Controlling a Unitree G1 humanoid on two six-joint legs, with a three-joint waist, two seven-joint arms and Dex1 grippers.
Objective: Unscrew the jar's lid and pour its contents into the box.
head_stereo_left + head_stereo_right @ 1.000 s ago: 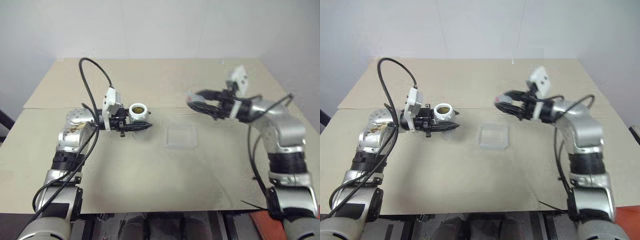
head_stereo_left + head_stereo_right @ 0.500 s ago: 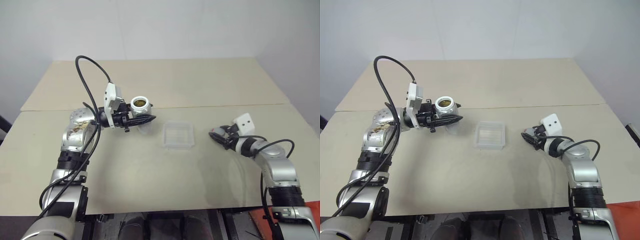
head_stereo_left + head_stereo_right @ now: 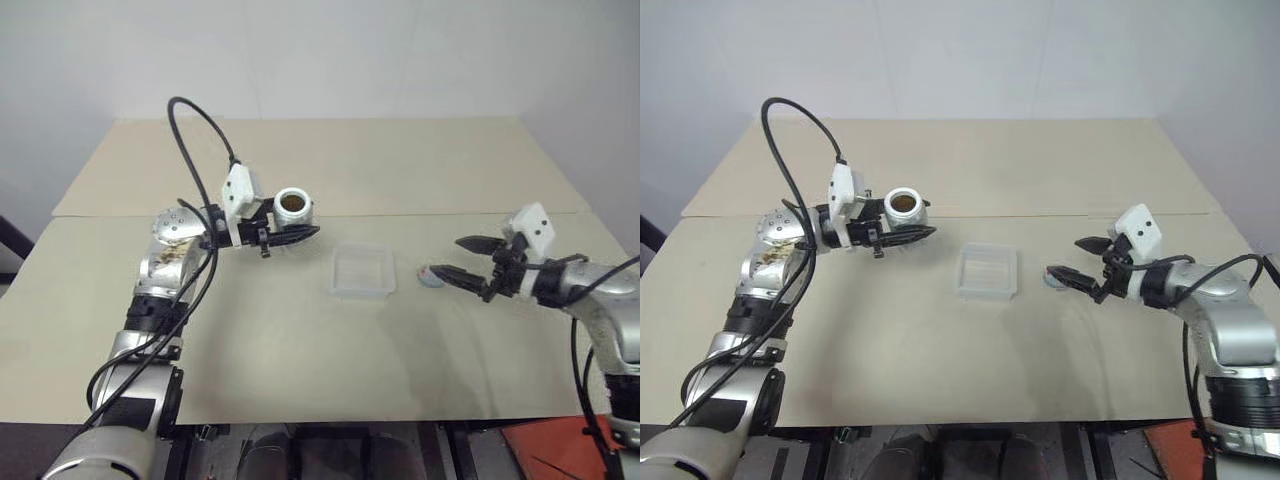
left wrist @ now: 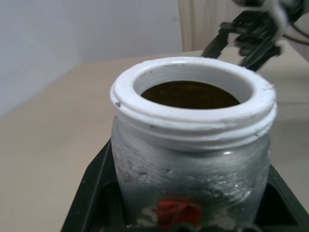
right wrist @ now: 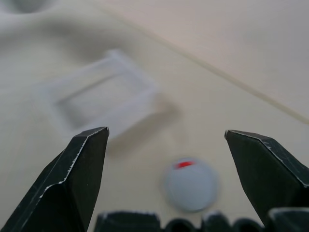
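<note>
Dropped from the now wide-open right gripper (image 3: 460, 258): small flat grey lid (image 3: 431, 275), beside clear square plastic box (image 3: 362, 270).
Left gripper (image 3: 308, 233) clenched on silvery white-rimmed jar (image 3: 293, 205), above beige table (image 3: 300, 340); plain white wall behind.

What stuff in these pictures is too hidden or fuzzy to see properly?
- Jar: its bottom is cut off by the left wrist view's edge and hidden by the left pincer's fingers.
- Contents: a dark brownish patch; single bits can't be told apart.
- Box: blurred in the right wrist view.
- Lid: its red mark is too blurred to read.
</note>
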